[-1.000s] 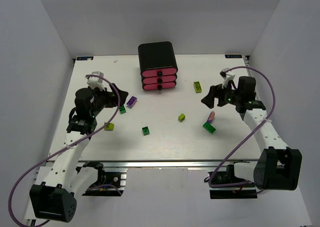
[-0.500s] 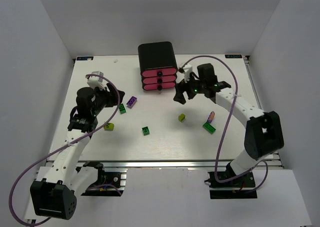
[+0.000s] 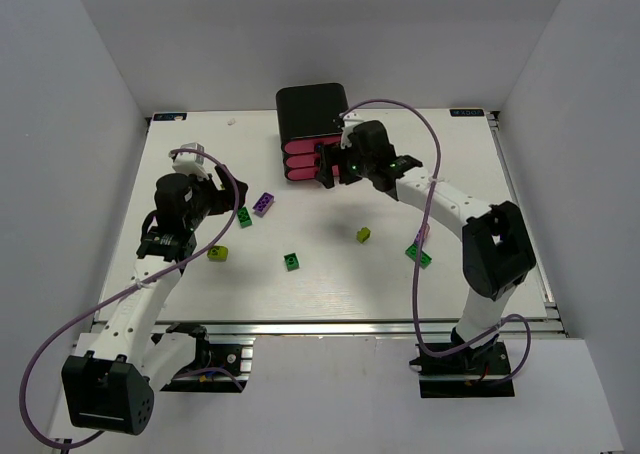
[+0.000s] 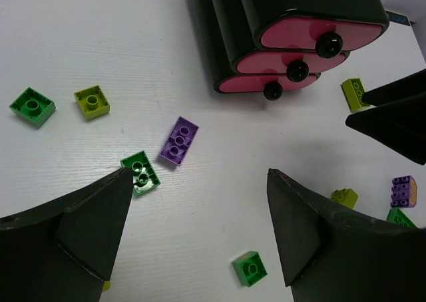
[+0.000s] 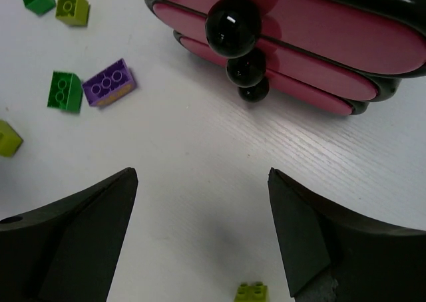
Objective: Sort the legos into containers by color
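The left gripper (image 4: 198,175) hangs over the left half of the white table (image 3: 460,284), its two black fingers spread wide with nothing between them. A small lime studded plastic brick (image 3: 218,253) lies nearest the left edge. A dark green studded plastic brick (image 3: 245,217) sits by the left gripper's fingertip, and a purple studded plastic brick (image 3: 263,204) lies just beside it. A second dark green brick (image 3: 291,262) rests alone, nearer the front edge.

At the middle of the far edge stands a black rounded-corner cabinet (image 3: 312,109) holding three stacked pink drawers (image 3: 300,161) with round black knobs (image 5: 233,24). All three fronts look pushed in.

The right gripper (image 3: 322,166) is level with the drawer fronts, fingers spread apart and holding nothing. In its wrist view the knobs lie ahead of the fingertips, not touching them.

A second lime brick (image 3: 364,235) lies right of the table's centre. A third lime brick (image 4: 355,92) shows only in the left wrist view, right of the cabinet. Toward the right edge, a purple-pink brick (image 3: 423,232) and a third dark green brick (image 3: 420,257) lie just beside each other.
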